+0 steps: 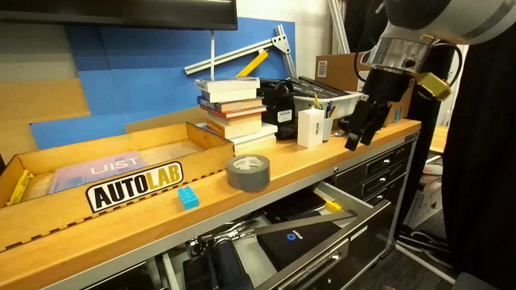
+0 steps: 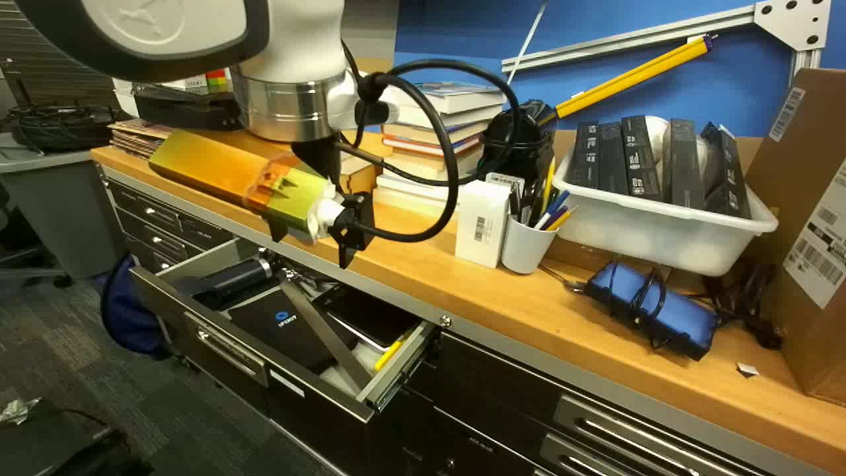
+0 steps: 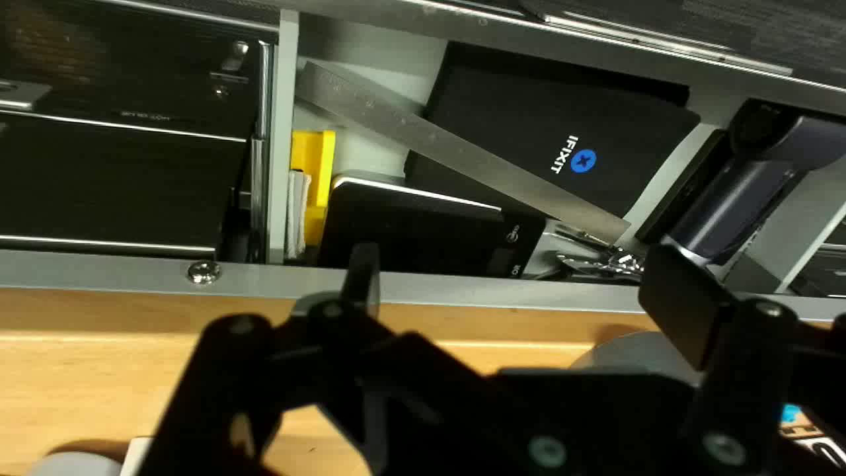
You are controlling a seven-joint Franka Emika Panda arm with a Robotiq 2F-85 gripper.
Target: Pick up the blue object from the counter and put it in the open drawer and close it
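The blue object (image 1: 188, 197) is a small cyan studded block on the wooden counter (image 1: 121, 229), just in front of the AUTOLAB tray. In the wrist view a sliver of the blue object (image 3: 790, 413) shows at lower right, partly behind the gripper. It is hidden in an exterior view where the counter (image 2: 562, 317) also shows. The drawer (image 1: 254, 257) stands pulled open below the counter, also seen in an exterior view (image 2: 330, 396) and the wrist view (image 3: 489, 26). My gripper (image 1: 358, 143) is open and empty above the counter, away from the block; its fingers (image 3: 519, 281) are wide apart.
A grey tape roll (image 1: 248, 179) stands right of the block. The wooden tray (image 1: 209, 139), book stack (image 1: 234, 125), white box (image 1: 310, 129) and pen cup (image 2: 529, 248) line the counter. The drawer holds a metal ruler (image 3: 423, 135), a black IFIXIT case (image 3: 529, 106) and tools.
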